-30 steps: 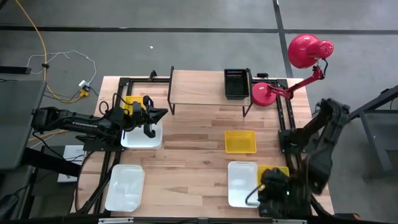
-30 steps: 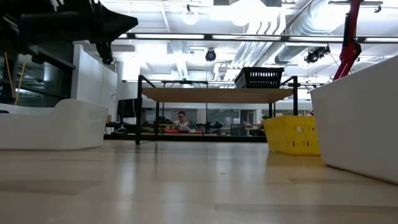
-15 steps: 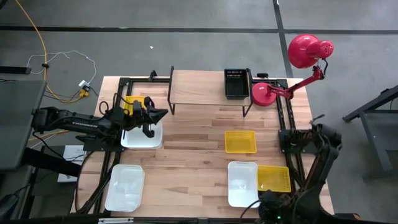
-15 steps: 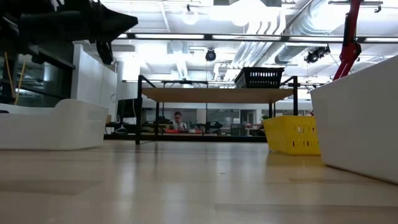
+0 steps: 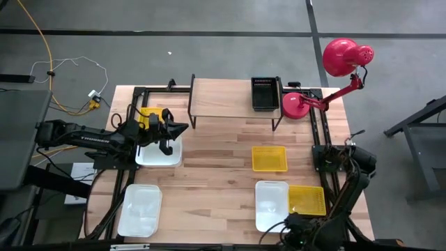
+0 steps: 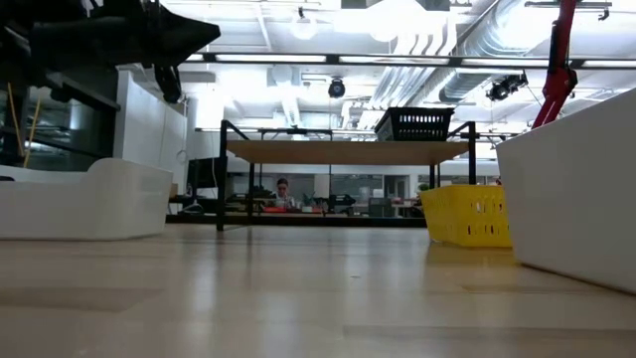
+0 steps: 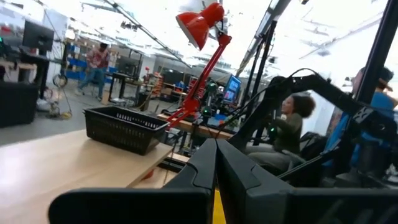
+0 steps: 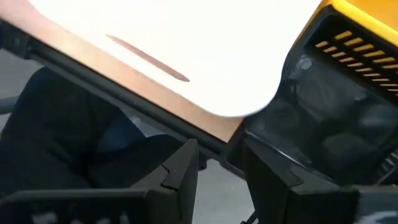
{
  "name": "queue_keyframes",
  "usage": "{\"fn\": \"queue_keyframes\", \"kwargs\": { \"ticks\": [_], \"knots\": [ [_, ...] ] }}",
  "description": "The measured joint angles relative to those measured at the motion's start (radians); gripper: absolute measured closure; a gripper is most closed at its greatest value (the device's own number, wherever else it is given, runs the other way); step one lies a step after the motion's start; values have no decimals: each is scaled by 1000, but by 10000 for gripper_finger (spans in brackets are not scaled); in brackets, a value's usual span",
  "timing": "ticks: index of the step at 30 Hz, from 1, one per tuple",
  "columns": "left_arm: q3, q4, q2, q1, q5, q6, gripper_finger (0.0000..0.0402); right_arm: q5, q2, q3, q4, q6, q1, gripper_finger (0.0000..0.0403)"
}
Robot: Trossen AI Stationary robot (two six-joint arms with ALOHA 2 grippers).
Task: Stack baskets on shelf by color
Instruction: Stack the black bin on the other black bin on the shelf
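Observation:
The shelf [image 5: 223, 97] stands at the table's far side with one black basket [image 5: 265, 93] on its right end. On the table lie a yellow basket [image 5: 269, 158] at mid right, a white basket [image 5: 272, 206] and a yellow basket [image 5: 306, 200] side by side near right, a white basket [image 5: 139, 209] near left, and a white basket [image 5: 159, 152] and a yellow basket [image 5: 146, 113] under the left arm. My left gripper [image 5: 180, 128] hovers shut above that white basket. My right gripper [image 8: 217, 168] is open at the table's near edge, beside the near-right pair, holding nothing.
A red desk lamp [image 5: 327, 77] stands at the far right corner beside the shelf. Black frame rails [image 5: 322, 139] run along the table's sides. Bare wood [image 5: 216, 167] lies open in the middle. People sit in the room beyond the table.
My right gripper has sunk and drawn back toward the table's near edge, rolling as it went, and now leaves the near-right yellow basket uncovered. The baskets have stayed where they were.

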Motion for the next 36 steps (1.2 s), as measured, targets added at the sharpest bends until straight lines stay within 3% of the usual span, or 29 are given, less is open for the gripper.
{"fn": "queue_keyframes", "kwargs": {
  "ticks": [8, 14, 22, 36],
  "knots": [
    [0, 1, 0, 0, -2, 63, 401, -62, 6, 0, -30, -5, -35, 289],
    [0, 2, 0, 0, -2, 86, 401, -173, 6, -1, -22, -11, -33, 289],
    [0, 2, 0, 0, -2, 71, 401, -78, 10, -1, 0, -37, -27, 289],
    [0, 1, 0, 0, -2, 70, 401, -156, 80, -3, -4, -50, -27, 289]
  ]
}}
